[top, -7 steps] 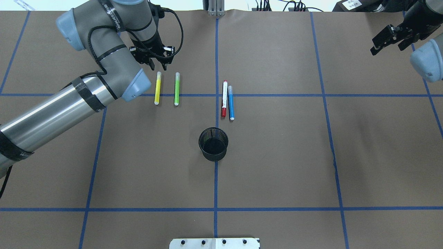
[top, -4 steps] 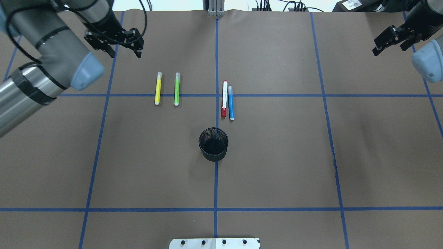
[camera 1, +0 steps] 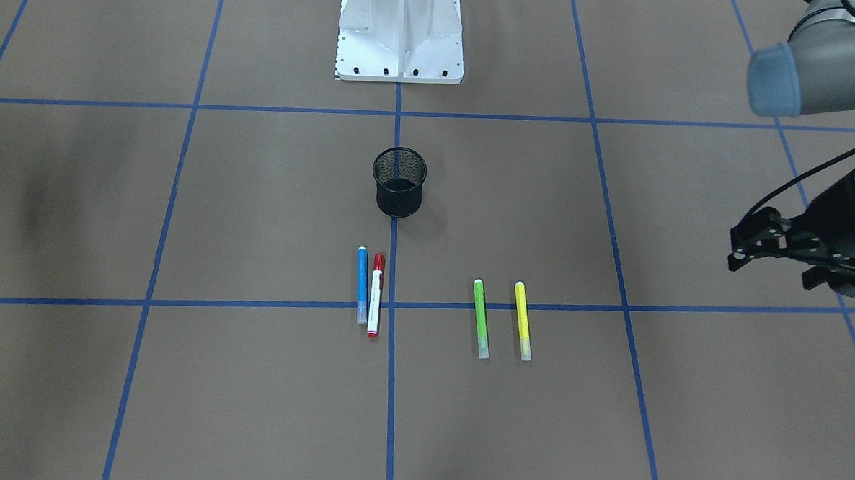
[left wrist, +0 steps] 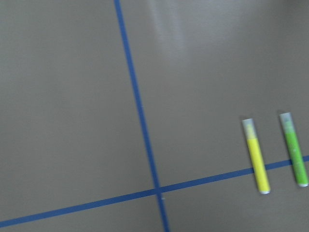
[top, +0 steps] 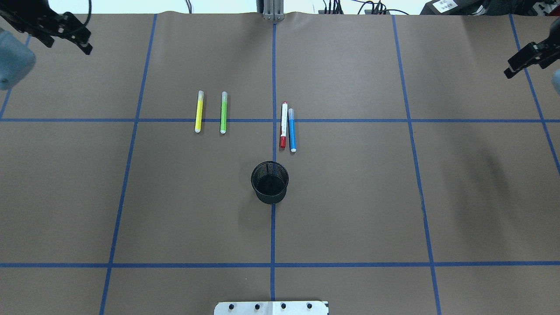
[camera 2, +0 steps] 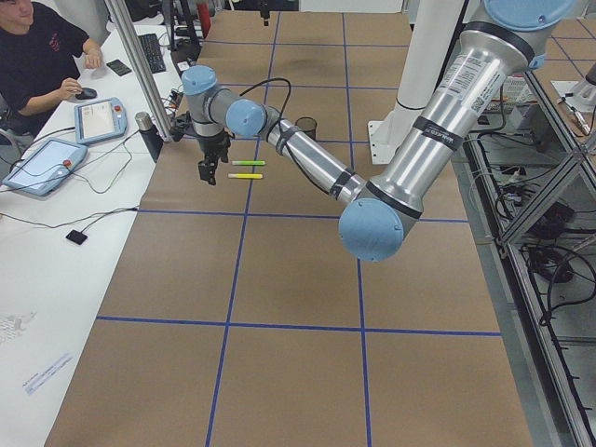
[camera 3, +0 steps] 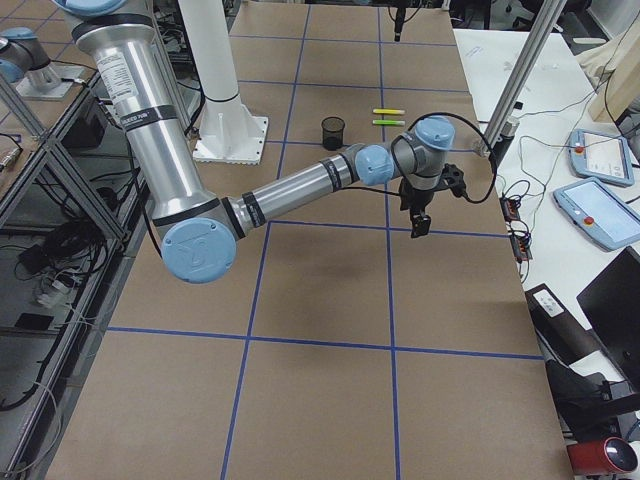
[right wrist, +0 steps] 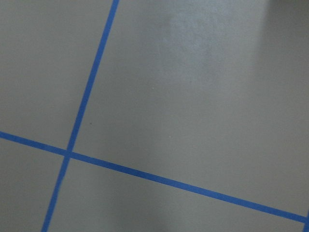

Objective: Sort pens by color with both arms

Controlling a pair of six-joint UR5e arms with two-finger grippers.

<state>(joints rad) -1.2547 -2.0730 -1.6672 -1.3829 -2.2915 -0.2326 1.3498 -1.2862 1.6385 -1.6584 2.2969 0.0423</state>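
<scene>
While over the table's far corners the left hand and right hand are held released and empty, cup set at centre, yellow pen and green pen laid parallel beyond it, leftward, red pen just beside blue pen.

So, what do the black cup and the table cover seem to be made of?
The cup: probably metal wire mesh, painted matt black; its wall shows a fine see-through grid. The table cover: looks like brown paper, matt; an even dull sheet with a thin, slightly wavy far edge. It could be card.
</scene>
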